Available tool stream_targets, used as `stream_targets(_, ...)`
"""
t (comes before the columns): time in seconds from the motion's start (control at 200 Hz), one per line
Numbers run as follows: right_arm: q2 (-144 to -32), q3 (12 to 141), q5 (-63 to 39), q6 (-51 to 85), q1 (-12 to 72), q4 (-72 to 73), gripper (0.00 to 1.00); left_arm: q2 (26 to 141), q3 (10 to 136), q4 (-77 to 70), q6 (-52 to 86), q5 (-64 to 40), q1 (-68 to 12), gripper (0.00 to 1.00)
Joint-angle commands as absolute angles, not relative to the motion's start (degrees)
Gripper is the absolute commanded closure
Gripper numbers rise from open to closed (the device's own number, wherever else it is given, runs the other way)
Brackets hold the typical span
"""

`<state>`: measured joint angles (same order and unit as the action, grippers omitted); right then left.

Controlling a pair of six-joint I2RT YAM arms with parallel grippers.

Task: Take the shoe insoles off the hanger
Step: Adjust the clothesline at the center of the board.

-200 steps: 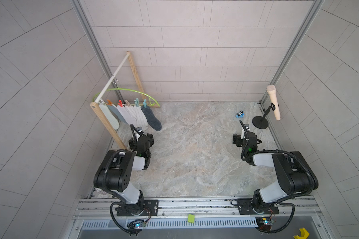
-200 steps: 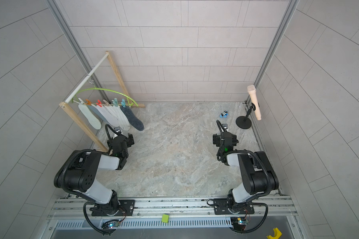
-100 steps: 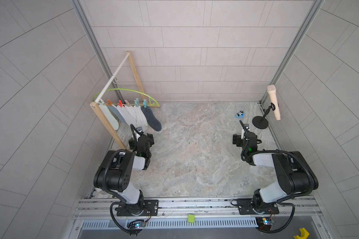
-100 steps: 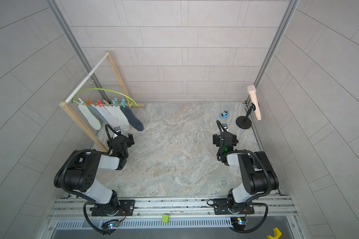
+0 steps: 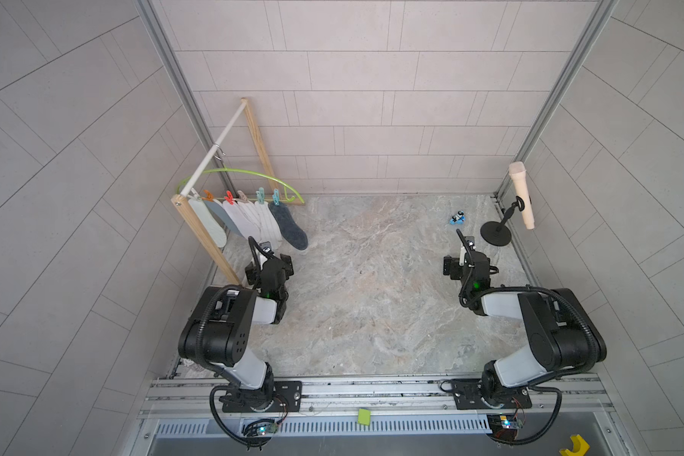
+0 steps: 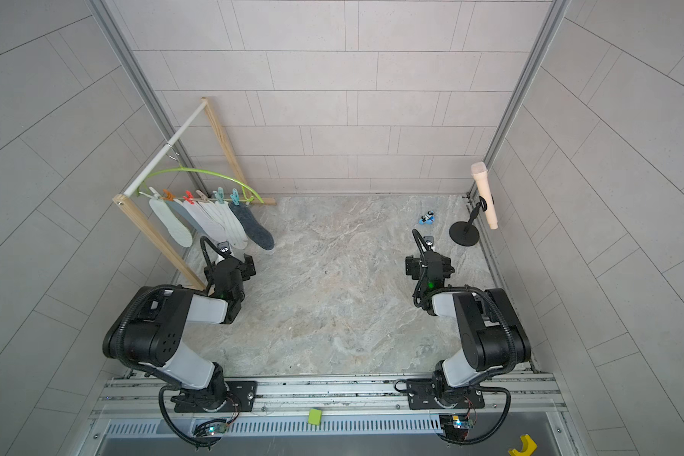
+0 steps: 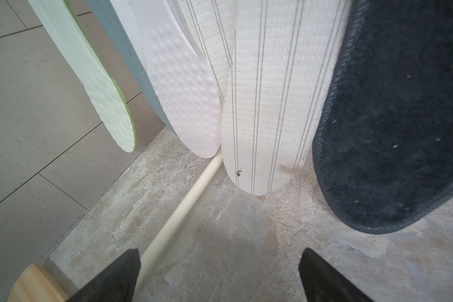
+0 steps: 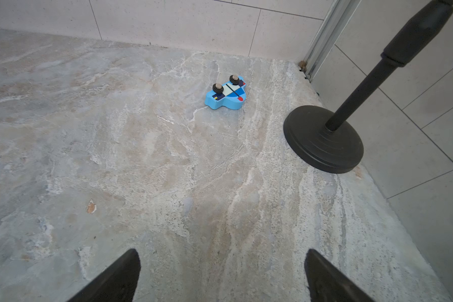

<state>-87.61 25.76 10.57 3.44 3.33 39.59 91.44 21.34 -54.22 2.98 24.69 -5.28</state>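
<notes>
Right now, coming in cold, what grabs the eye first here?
The row of shoe insoles pinned under the lime-green hanger on the wooden rack, far left corner, just ahead of the open left gripper. Far right: a beige microphone-shaped prop on a black stand, a small blue toy beside it.

hanger (image 5: 234, 170) lime; insoles (image 7: 267, 104) mint, wht dotted, wht striped, dk grey.

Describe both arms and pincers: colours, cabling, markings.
Both look alike. The left arm and right arm have bulky black joint housings joined by light grey links, with black corrugated cable looped along each. A small green light glows at each wrist. The left pincer and right pincer are matte black, tapering to blunt tips. No legible markings.
</notes>
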Motion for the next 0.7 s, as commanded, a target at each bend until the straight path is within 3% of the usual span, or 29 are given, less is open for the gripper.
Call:
stream_targets(0.0,-85.2,24.3,11.2,3.5,2.9,40.9,0.0,89.5,21.7,-54.0,4.1,27.2,-5.4,0.0)
stream_targets(0.135,-80.8,24.7,12.0,6.8,0.5,36.2,0.01,87.1,21.3,-53.2,3.4,26.0,-5.4,0.0)
stream_targets(0.35,-67.5,27.2,11.7,6.0,0.5,18.5,0.0,73.8,21.6,-40.9,5.1,27.0,-5.4,0.0)
stream_targets(0.515,-50.2,26.5,10.7,8.0,0.5,8.4,0.0,61.9,25.2,-22.4,8.3,23.2,-5.6,0.0)
stream_targets(0.695,-37.2,34.4,9.1,11.0,0.6,-11.6,0.0,50.7,29.6,-2.6,11.1,19.3,-6.2,0.0)
